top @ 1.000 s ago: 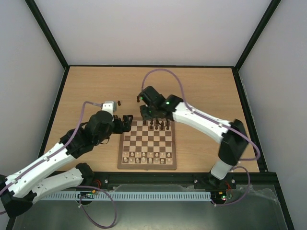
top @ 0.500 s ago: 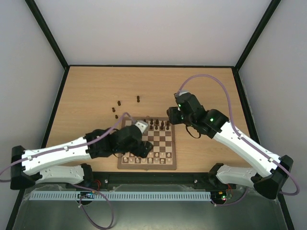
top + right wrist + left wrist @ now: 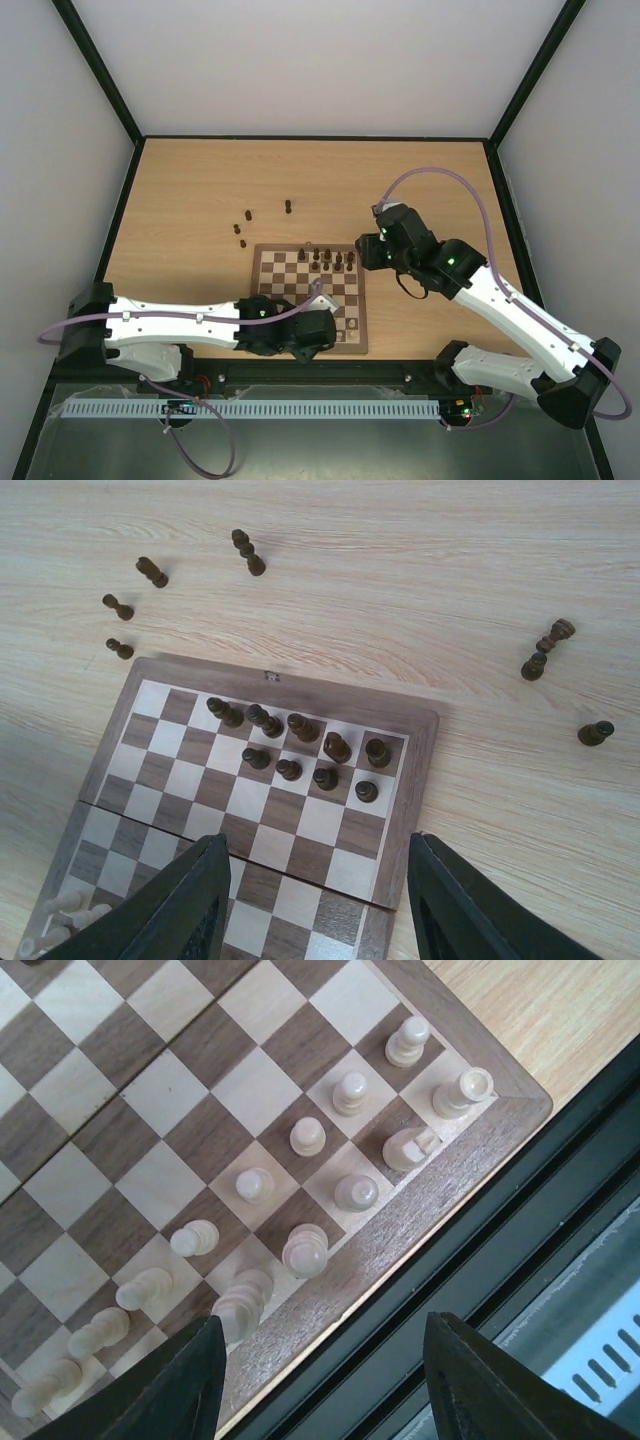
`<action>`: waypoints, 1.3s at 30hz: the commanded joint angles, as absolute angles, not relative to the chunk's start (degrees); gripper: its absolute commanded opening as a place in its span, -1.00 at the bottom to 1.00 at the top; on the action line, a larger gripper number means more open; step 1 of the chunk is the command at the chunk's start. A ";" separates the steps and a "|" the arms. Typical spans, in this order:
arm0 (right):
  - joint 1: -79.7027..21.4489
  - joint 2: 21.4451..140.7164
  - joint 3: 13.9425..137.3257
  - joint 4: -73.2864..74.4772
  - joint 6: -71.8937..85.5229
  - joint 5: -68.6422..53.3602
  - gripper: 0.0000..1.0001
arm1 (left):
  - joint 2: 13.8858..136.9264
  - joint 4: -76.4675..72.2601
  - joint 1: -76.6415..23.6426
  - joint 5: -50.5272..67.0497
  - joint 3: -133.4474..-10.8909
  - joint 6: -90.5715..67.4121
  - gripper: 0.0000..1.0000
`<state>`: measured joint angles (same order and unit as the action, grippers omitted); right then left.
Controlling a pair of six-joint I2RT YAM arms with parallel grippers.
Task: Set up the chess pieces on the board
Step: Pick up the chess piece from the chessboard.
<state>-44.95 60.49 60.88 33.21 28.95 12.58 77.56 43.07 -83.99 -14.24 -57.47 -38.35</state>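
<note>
The board [image 3: 258,300] lies at the table's near middle. Several dark chess pieces [image 3: 331,262] stand in its far right rows, as the right wrist view [image 3: 290,742] shows. More dark pieces lie loose on the table beyond the far left corner [image 3: 244,222] [image 3: 135,605] and to the right of the board [image 3: 548,650]. My left gripper [image 3: 312,336] [image 3: 330,1390] is open and empty over the board's near right edge. My right gripper [image 3: 366,251] [image 3: 320,885] is open and empty above the board's right side.
Pale cream chessmen [image 3: 300,1195] fill the board's two near rows, partly under my left arm in the top view. A black rail [image 3: 470,1260] runs along the table's near edge just past the board. Black frame posts edge the table.
My left arm has swung from the board's far left corner to its near right edge. My right arm has pulled back from the board's far edge to its right side.
</note>
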 commanded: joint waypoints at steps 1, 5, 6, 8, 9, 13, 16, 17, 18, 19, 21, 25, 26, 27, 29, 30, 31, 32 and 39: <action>-44.57 59.31 59.98 35.52 29.88 12.44 0.01 | 77.47 42.14 -84.06 -17.52 -57.36 -34.83 0.19; -44.58 59.71 59.95 35.29 29.97 12.20 0.00 | 78.94 40.03 -82.88 -16.62 -56.96 -32.14 0.21; -44.60 59.80 59.94 35.21 29.97 12.14 0.00 | 79.33 39.63 -82.67 -16.27 -56.95 -31.46 0.18; -44.65 59.92 59.92 35.07 29.97 12.22 0.00 | 80.39 38.92 -82.22 -15.76 -56.95 -30.08 0.11; -44.58 60.00 59.92 35.02 29.90 12.03 0.00 | 80.90 38.86 -81.89 -15.43 -57.00 -29.53 0.06; -44.60 60.12 59.62 34.82 29.88 12.05 0.00 | 82.45 38.25 -80.32 -13.70 -56.95 -27.18 -0.11; -44.59 60.03 59.44 34.93 29.84 12.25 0.00 | 82.91 37.74 -79.16 -12.18 -56.77 -26.01 -0.21; -44.61 59.94 59.43 35.00 29.80 12.44 0.00 | 83.08 37.57 -79.00 -11.81 -56.70 -25.81 -0.23; -44.64 59.86 59.39 34.99 29.84 12.62 0.00 | 83.26 37.53 -78.85 -11.58 -56.50 -25.57 -0.24; -44.61 59.81 59.33 35.06 29.80 12.79 0.00 | 83.38 37.32 -78.65 -11.36 -56.23 -25.26 -0.25; -44.64 59.72 59.20 35.14 29.71 12.90 0.00 | 83.85 36.98 -78.01 -10.73 -55.69 -24.86 -0.26; -44.64 59.60 59.04 35.15 29.68 13.15 0.00 | 84.28 36.64 -77.30 -9.32 -54.99 -24.57 -0.28; -44.60 59.51 58.84 35.03 29.66 13.18 0.00 | 84.30 36.58 -77.32 -9.05 -54.94 -24.53 -0.28; -44.64 59.50 58.77 35.06 29.64 13.12 0.00 | 84.37 36.57 -77.29 -8.86 -54.89 -24.50 -0.28; -44.64 59.39 58.68 34.95 29.66 13.10 0.00 | 84.38 36.43 -77.34 -8.59 -54.75 -24.50 -0.28; -44.61 59.39 58.51 34.90 29.70 13.11 0.00 | 84.38 36.30 -77.33 -8.42 -54.69 -24.52 -0.28; -44.57 59.36 58.43 34.88 29.63 13.02 0.00 | 84.48 36.26 -77.30 -8.29 -54.60 -24.48 -0.28; -44.56 59.33 58.39 34.84 29.70 13.01 0.00 | 84.69 36.14 -77.34 -8.20 -54.58 -24.44 -0.28; -44.62 58.76 58.09 35.02 29.69 13.27 0.00 | 85.65 36.02 -77.33 -7.74 -53.79 -24.70 -0.35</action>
